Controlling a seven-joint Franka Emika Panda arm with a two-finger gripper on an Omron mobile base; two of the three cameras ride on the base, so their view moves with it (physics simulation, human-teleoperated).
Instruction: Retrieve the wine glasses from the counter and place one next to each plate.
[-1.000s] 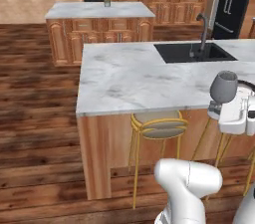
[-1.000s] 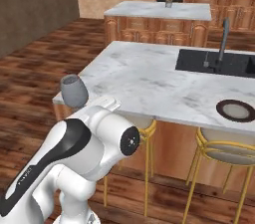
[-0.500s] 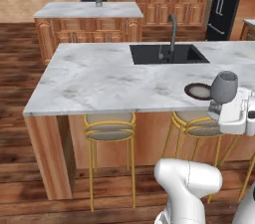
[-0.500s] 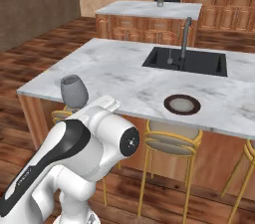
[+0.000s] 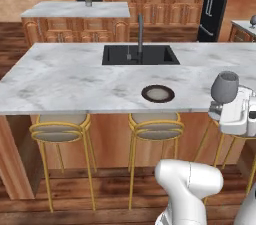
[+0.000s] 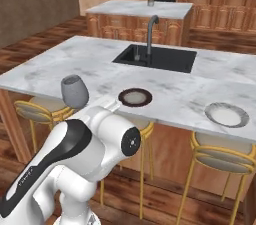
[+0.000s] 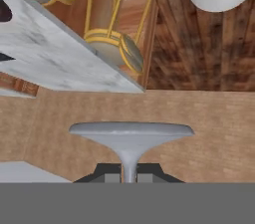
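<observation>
Pinched tight on the thin stem of a wine glass (image 7: 130, 138), my fingers (image 7: 107, 172) show as two dark tips at the bottom of the hand view, the stem between them and the round foot spread just beyond. My gripper (image 7: 129, 177) is otherwise cut off there. From the left base view the smoky-grey bowl (image 5: 225, 87) stands upright above my white hand, short of the marble island top (image 5: 75, 76); the foot and my fingers show just below the bowl, at the left side of the hand. The right base view shows the same bowl (image 6: 74, 91) over my arm, which covers everything below it. On the island, near its front edge, lies the dark brown plate (image 6: 135, 97), and further right the light grey-white plate (image 6: 226, 114). Behind them the black sink (image 6: 155, 58) with its faucet (image 6: 150, 33).
</observation>
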